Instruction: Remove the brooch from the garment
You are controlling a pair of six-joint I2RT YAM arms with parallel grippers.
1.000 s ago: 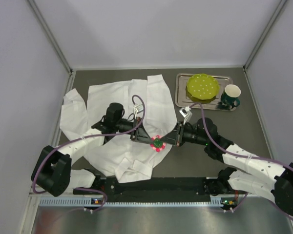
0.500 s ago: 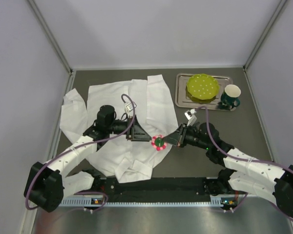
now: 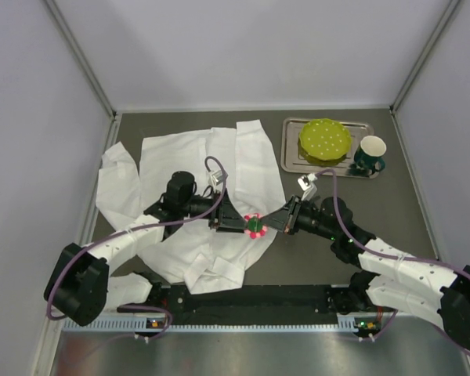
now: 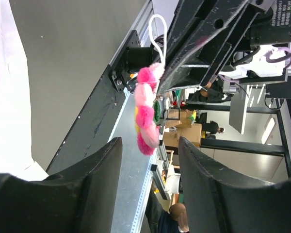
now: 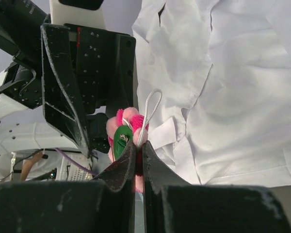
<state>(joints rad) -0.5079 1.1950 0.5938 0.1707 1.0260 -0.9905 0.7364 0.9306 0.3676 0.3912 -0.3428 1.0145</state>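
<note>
The brooch [image 3: 254, 226], pink-red petals with a green back, hangs in the air over the right edge of the garment [image 3: 188, 157]. My right gripper [image 3: 276, 222] is shut on the brooch [image 5: 122, 130], its fingertips [image 5: 131, 154] pinching the petals and a white loop. My left gripper [image 3: 235, 222] faces it from the left, open. In the left wrist view the brooch [image 4: 146, 112] shows edge-on just beyond the left gripper [image 4: 150, 194], touching neither finger. The white garment [image 5: 223, 73] lies spread on the table below.
A metal tray [image 3: 290, 160] at the back right carries a yellow-green dotted dish [image 3: 325, 139]. A green and white mug [image 3: 370, 153] stands at the tray's right end. A black rail [image 3: 258, 296] runs along the near edge.
My left gripper opened, drew back to the left, then came forward again to the brooch. The right gripper stayed shut on the brooch and moved it slightly.
</note>
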